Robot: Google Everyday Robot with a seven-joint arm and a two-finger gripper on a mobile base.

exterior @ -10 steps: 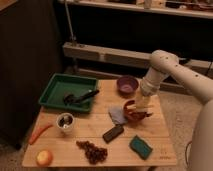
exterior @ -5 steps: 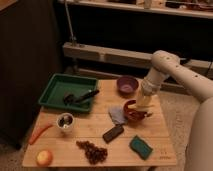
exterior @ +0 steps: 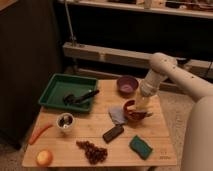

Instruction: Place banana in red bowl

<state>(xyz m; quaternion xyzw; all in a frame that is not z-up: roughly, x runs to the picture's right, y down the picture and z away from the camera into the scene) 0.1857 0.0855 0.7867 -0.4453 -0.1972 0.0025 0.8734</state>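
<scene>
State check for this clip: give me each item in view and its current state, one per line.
Gripper: down over the red bowl.
Banana: pale, in the bowl under the gripper.
Red bowl: upright on the table.
Purple bowl: upright.
Green tray: holds a dark tool.
Carrot: lying at the table's edge.
Green sponge: lying flat.

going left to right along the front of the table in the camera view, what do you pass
carrot → round yellow-orange fruit → small cup → grapes → dark bar → green sponge. The end effector is farther back, over the red bowl.
</scene>
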